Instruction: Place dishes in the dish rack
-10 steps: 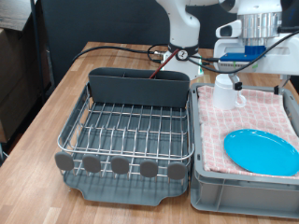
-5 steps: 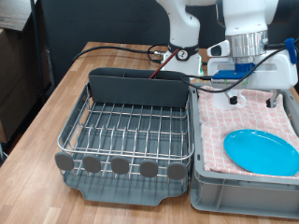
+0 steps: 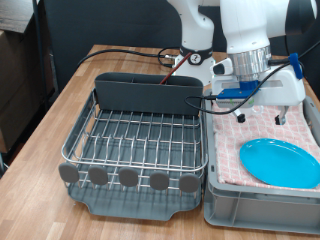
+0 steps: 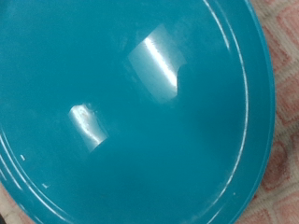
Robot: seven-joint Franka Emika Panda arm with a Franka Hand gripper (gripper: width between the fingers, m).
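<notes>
Exterior view: 1 white arm leans over the grey bin (image 3: 262,195) lined with pink checked cloth (image 3: 250,128). Its end effector (image 3: 258,108) hangs low above the cloth, its fingers wide apart below the wrist housing; nothing shows between them. The turquoise plate (image 3: 281,162) lies flat on the cloth, below the end effector and toward the exterior view's right of it. The dish rack (image 3: 138,140), a silver wire grid on a dark grey tray, sits on the wooden tabletop (image 3: 60,110) to the exterior view's left of the end effector, touching the bin's side. Its tall grey caddy (image 3: 148,94) stands at the rack's far end, level with the end effector; the row of 5 round grey tabs (image 3: 128,176) lines the near edge. No dish shows in the rack.

Wrist view: the plate (image 4: 131,112) fills nearly the whole picture, glossy, with 2 bright reflections; slivers of checked cloth (image 4: 285,28) show beyond its rim. No fingers are visible here.
</notes>
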